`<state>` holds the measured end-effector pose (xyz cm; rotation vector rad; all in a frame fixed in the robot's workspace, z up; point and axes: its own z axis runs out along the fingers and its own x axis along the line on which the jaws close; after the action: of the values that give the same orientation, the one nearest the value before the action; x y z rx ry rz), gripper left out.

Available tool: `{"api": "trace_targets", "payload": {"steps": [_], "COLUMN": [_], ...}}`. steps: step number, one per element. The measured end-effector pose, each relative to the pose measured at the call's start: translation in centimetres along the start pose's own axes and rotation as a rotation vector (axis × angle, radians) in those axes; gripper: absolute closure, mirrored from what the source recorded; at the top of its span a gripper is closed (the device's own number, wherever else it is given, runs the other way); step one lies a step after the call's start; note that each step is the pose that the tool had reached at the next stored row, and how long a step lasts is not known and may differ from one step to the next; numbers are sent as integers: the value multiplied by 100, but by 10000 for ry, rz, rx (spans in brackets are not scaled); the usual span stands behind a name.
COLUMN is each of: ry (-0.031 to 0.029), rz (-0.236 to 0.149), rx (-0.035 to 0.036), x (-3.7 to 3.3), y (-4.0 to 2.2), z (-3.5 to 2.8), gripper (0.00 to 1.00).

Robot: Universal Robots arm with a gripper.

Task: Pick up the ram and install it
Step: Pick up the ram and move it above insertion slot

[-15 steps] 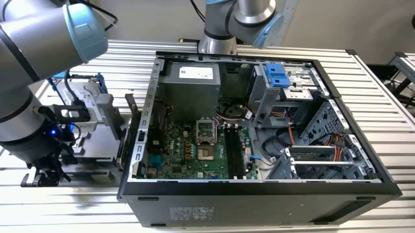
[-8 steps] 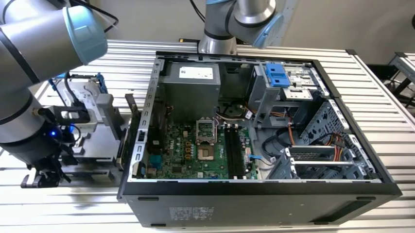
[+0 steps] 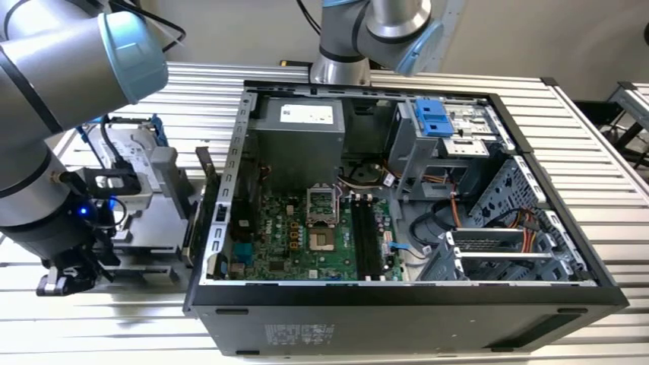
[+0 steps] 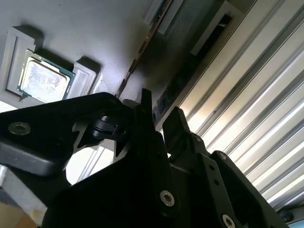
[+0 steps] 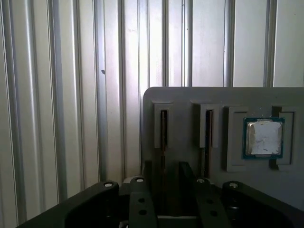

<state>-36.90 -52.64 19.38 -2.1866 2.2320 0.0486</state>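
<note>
The gripper (image 5: 166,165) hangs low over a gray holder (image 5: 183,99) that lies on the ribbed metal surface (image 5: 61,95). Its fingers (image 5: 147,173) are apart, one on each side of the ram (image 5: 163,128), and a gap shows on both sides of the stick. The ram stands on edge in one slot of the holder, with a second stick (image 5: 208,128) in the slot just beside it. A square silver processor (image 5: 263,137) sits in a pocket on the far side of that second stick.

In the second wrist view the gripper (image 4: 160,102) is at the thin edge of the ram (image 4: 140,54).

In the exterior view the gripper (image 3: 61,283) is at the exterior view's left, outside the open computer case (image 3: 406,304). The black slots (image 3: 365,236) lie on the motherboard (image 3: 304,236) inside the case.
</note>
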Motion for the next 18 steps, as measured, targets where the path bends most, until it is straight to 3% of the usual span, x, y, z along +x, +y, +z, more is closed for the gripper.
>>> {"api": "trace_targets", "payload": {"steps": [11,12,18], "ry": [0,0,0], "rz": [0,0,0], "rx": [0,0,0], "x": [1,1,2], "y": [0,0,0], "z": [2,2,3], "gripper": [0,100,100]}}
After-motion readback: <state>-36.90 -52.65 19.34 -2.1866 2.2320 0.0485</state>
